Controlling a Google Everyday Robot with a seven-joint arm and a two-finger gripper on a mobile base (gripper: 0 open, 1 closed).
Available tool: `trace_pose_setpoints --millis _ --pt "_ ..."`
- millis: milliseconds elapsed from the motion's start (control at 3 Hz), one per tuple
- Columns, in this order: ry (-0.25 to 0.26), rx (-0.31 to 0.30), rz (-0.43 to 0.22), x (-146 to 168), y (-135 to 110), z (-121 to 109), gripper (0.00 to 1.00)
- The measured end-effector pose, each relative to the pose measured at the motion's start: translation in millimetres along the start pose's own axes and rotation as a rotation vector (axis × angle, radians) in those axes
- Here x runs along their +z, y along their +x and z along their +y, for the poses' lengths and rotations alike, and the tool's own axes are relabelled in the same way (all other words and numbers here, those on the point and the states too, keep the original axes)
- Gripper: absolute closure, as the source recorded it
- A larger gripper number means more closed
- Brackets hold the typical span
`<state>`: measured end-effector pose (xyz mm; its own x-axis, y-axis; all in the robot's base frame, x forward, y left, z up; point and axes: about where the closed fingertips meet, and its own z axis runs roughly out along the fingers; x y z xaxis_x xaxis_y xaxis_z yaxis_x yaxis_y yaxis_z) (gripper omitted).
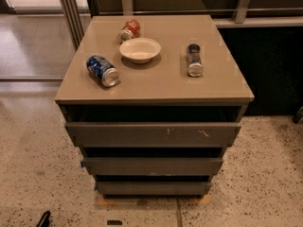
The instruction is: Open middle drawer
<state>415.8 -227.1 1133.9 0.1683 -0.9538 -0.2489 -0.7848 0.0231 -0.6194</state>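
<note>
The middle drawer [151, 166] is the mid-sized plain grey-brown front, with no handle. It sits between the larger top front with pale scratch marks [151, 134] and the narrow bottom front [151, 188]. It looks pushed in, and none of its inside shows. Of my gripper [44, 219] only a dark tip shows at the bottom left edge, high over the floor. It is well left of the drawers and touches nothing.
On the cabinet top [156, 86] lie a blue can [102, 71], a red can [129, 30] and a dark can [194, 60], with a white bowl [140, 49] between them. Speckled floor surrounds the cabinet. A dark wall panel [270, 65] stands at the right.
</note>
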Motion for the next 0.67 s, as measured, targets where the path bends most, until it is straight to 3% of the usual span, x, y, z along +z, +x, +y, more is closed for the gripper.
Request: trace_pose_setpoints --millis 333,667 --pt "0.011 -0.001 -0.001 -3.7 -2.4 -0.6 0.0" --pt "0.058 0.073 -0.036 0.0 -3.1 4.2 0.0"
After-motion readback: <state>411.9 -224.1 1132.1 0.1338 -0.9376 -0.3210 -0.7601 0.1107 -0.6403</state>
